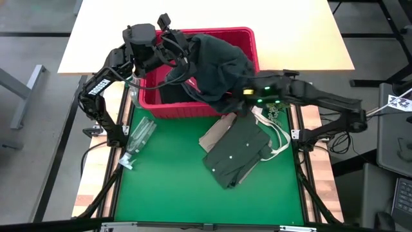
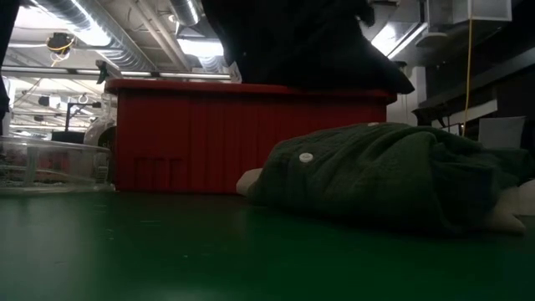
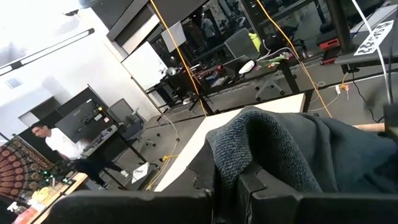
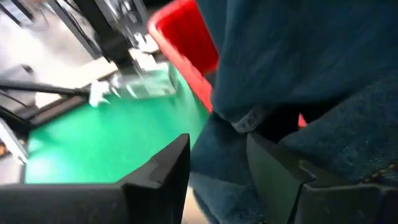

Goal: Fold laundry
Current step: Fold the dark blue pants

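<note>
In the high view the red basket (image 1: 168,109) stands at about 12 o'clock on the green mat (image 1: 174,187), and a large dark blue garment (image 1: 215,64) hangs over its right half and spills over the front rim toward the mat. The left gripper (image 3: 239,177) is above the basket at about 11 o'clock, and its fingers are clenched on a fold of this dark blue garment, as the left wrist view shows the thick cloth pinched between the two dark fingers. The right gripper (image 4: 217,168) reaches in from 3 o'clock to the front right corner of the basket; its fingers stand apart with the lower part of the same garment between them, but I cannot tell if they really press the cloth. An olive-green buttoned shirt (image 1: 237,153) lies on the mat at about 5 o'clock from the basket, already in a compact folded shape, with a white button (image 2: 306,156) visible in the low view. A tan piece (image 1: 217,133) lies partly under the shirt, touching its edge near the basket, and a pale cord (image 1: 275,135) curls just beside the shirt on the right. A clear plastic bottle (image 1: 138,138) lies on its side at about 9 o'clock on the mat, well apart from the shirt. In the left wrist view a person (image 3: 65,149) is far in the room behind.
</note>
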Robot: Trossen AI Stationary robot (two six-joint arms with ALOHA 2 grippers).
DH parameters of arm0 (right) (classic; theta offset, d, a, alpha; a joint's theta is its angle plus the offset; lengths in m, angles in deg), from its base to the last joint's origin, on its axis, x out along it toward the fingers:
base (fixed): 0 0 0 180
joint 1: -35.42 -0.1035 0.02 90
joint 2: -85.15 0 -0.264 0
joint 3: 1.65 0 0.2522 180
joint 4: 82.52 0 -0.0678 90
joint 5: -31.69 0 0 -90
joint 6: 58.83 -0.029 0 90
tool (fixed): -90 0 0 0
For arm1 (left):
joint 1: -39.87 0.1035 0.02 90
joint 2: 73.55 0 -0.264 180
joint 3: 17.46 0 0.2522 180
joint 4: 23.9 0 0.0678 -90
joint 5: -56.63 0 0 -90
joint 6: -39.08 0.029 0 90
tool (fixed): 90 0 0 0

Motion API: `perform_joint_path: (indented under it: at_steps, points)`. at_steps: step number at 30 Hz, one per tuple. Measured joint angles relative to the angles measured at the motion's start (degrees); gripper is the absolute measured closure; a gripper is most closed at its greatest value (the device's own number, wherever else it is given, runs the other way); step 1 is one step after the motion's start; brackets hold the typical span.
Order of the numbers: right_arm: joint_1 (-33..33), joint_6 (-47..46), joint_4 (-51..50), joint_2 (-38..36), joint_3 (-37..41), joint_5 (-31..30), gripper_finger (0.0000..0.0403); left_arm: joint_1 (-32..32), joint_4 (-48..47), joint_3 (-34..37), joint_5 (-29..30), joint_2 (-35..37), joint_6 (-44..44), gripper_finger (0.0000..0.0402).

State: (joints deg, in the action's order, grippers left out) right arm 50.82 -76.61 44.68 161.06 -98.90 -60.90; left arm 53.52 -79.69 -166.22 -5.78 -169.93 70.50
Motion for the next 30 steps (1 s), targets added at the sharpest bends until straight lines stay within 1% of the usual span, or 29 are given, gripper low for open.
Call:
perform_joint_path:
  at_steps: [3,8,12,17,22,24,28,30]
  points:
    - [0.00,0.02,0.28,3.06,0.02,-1.87,0.0243,-0.02,-0.02,0.02,0.00,0.00,0.00,0.0395]
    - [0.00,0.04,0.44,5.56,0.01,-8.47,0.0243,0.00,-0.09,0.04,0.00,0.00,0.00,0.0395]
    - [0.00,0.02,1.74,6.37,0.01,-10.60,0.0243,0.00,-0.09,0.04,0.00,0.00,0.00,0.0395]
    - [0.00,0.07,3.28,8.31,0.01,-10.29,0.0243,0.00,-0.09,0.04,-0.01,0.00,0.04,0.0395]
    - [0.00,0.09,4.01,12.35,-0.03,-10.29,0.0243,-0.09,-0.12,0.04,-0.04,0.00,0.18,0.0395]
    - [0.00,0.61,6.13,14.27,-0.03,-10.05,0.0243,-0.10,-0.15,0.04,-0.04,0.00,0.20,0.0395]
    - [0.00,4.96,12.80,17.25,-0.03,-8.18,0.0243,-0.09,-0.15,0.04,0.02,0.00,0.18,0.0395]
    - [0.00,6.38,15.98,18.34,-0.03,-8.17,0.0243,-0.09,-0.17,0.04,0.07,0.00,0.19,0.0395]
